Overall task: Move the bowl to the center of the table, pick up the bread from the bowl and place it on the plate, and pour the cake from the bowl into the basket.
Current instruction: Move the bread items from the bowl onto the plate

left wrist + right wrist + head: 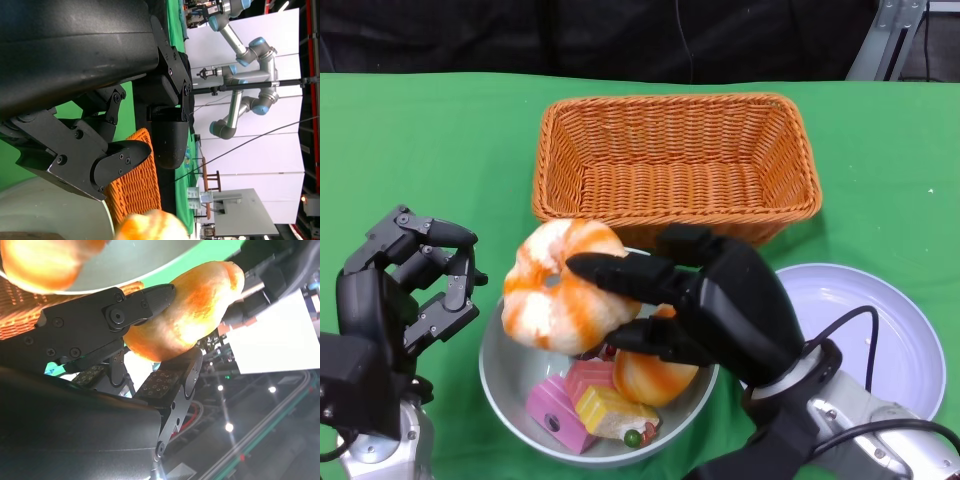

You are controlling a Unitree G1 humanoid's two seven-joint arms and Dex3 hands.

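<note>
While lifted, bread (560, 285) between fingers (620, 275).

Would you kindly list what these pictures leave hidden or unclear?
- Head view: the grey bowl's far rim, behind the orange-and-white bread held by the right hand.
- Head view: the white plate's left edge, behind the right arm.
- Left wrist view: the left hand blocks the bowl's contents.

Right hand (705, 305) with orange-white bread ring (563, 285) hangs over grey bowl (510, 375), crowding it. Woven orange wicker basket (675, 165) blocks the far side. White round plate (875, 330) at right lies partly hidden by the right arm. Left hand (405, 285) borders the bowl's left.
</note>
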